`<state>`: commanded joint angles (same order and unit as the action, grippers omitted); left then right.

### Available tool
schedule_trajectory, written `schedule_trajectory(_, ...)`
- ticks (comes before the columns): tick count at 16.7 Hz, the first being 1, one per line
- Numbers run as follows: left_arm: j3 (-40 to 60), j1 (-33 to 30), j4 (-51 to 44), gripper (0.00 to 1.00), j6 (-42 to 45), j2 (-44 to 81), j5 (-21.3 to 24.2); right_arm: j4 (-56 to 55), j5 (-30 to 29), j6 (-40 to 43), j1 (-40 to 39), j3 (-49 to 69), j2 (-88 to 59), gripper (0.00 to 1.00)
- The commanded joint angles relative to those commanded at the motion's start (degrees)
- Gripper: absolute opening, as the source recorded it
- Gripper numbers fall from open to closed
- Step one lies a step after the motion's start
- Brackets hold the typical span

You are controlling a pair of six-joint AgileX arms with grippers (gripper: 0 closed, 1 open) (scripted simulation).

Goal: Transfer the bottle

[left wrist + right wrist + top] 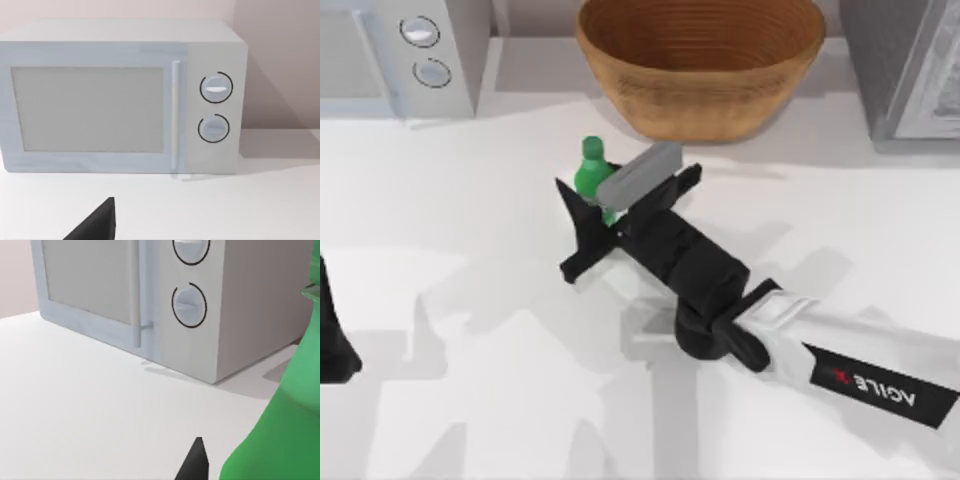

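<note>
Nearest the lens in the right wrist view: the bottle (pixel 280 425), green shoulder bulking large at the frame edge, with one dark fingertip (pixel 194 462) poking up just beside it. That closeness says the bottle sits inside the finger span, not ahead of it.

From above, the right gripper (pixel 605 205) brackets the bottle (pixel 592 172) low on its body. One black finger runs along the bottle's left side; the other is hidden under the grey wrist block. Fingers look drawn in against the plastic, so I judge them holding the bottle, though true contact on the far side cannot be seen. Bottle stands upright, cap up, on the white table (pixel 470 300) near the middle, just in front of the woven basket (pixel 700 65) and apart from it.

Grip sits below the cap, around the wider body — likely chosen so the bottle stays vertical and does not swing once raised. The right arm reaches in slantwise from the table's right side, which leaves the left flank of the bottle open toward the other arm.

Left gripper (pixel 335 340) parked at the table's left edge, well apart; finger state cannot be told. Its wrist view faces the microwave (pixel 120 97), standing at the back left.

Judgement: the grasp step, lift not yet begun.
</note>
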<state>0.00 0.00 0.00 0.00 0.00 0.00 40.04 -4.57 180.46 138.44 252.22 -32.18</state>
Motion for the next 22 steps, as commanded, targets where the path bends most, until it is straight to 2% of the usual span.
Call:
schedule_trajectory(7,0.0,0.0,0.0,1.0,0.0,0.0,0.0,-1.22,-0.62,-0.04,1.14,0.96,-1.67,0.0)
schedule_trajectory(10,0.0,0.0,0.0,1.0,0.0,0.0,0.0,-0.33,-5.19,0.37,6.47,5.02,-3.59,0.0)
schedule_trajectory(13,0.0,0.0,0.0,1.0,0.0,0.0,0.0,1.88,-13.62,0.93,15.23,11.15,-7.54,0.0)
schedule_trajectory(22,0.0,0.0,0.0,1.0,0.0,0.0,0.0,9.84,-45.37,1.38,45.78,32.74,-21.88,0.0)
